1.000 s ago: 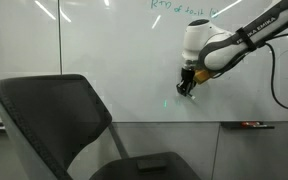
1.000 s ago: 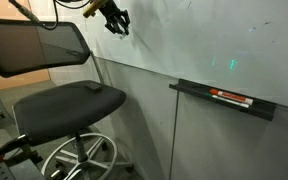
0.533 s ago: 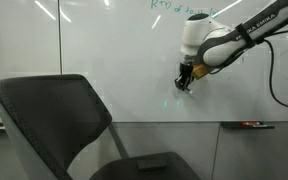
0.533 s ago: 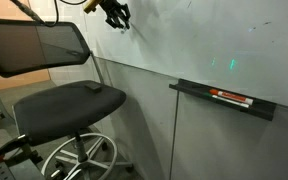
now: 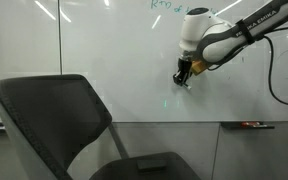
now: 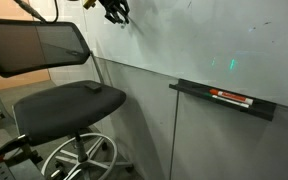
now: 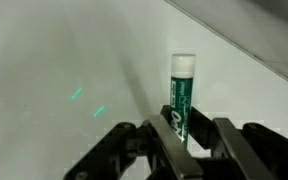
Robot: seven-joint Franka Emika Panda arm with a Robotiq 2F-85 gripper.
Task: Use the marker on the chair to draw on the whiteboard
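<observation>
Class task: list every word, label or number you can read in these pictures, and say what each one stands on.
Little reads clearly.
Whiteboard: green handwriting at the top edge, cut off, too blurred to read.
Marker in the gripper: print along its green barrel, too blurred.
Robot arm: pale lettering, FRANKA EMIKA, partly covered.
Red-and-white item on the ledge: label unreadable.

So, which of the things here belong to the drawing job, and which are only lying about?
Belongs to the job:
marker, held in the shut gripper
whiteboard
chair

Just lying about:
red-and-white item on the ledge
small dark thing on the chair seat
</observation>
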